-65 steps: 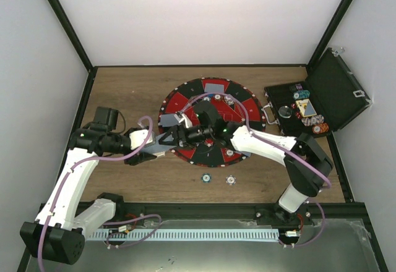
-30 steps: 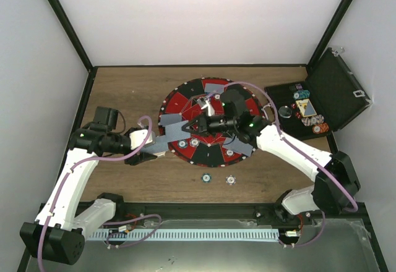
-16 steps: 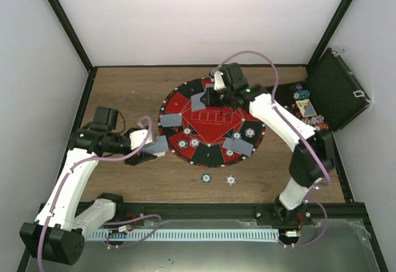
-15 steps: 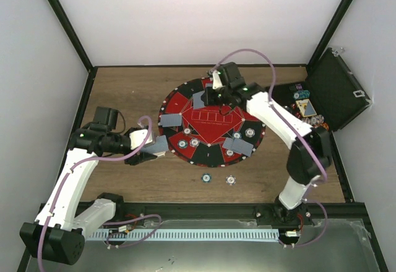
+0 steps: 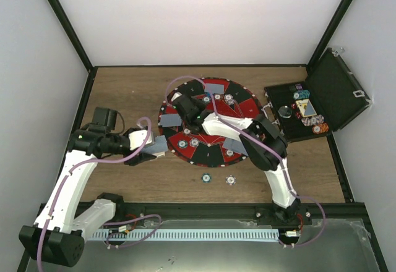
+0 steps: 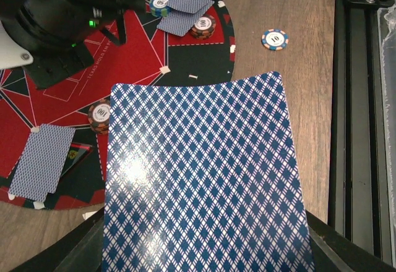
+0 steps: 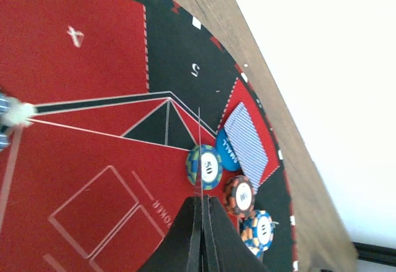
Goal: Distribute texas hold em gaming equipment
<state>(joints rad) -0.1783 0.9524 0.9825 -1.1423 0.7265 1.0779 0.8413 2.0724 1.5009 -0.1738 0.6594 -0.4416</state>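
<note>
Two grippers: left gripper (image 5: pixel 152 151), jaws clamped on blue-backed card (image 6: pixel 201 179), at mat (image 5: pixel 244 108) left edge; right gripper (image 7: pixel 201 205), jaws pinching edge-on card (image 7: pixel 199 154), over mat.

Bright even light, faint shadows, sheen on the held card (image 6: pixel 198 179), overexposed wall (image 7: pixel 322 68)

blue diamond-lattice card (image 6: pixel 201 179), red/blk mat (image 6: pixel 139 49), blue edge-striped chip (image 6: pixel 275 39)
</note>
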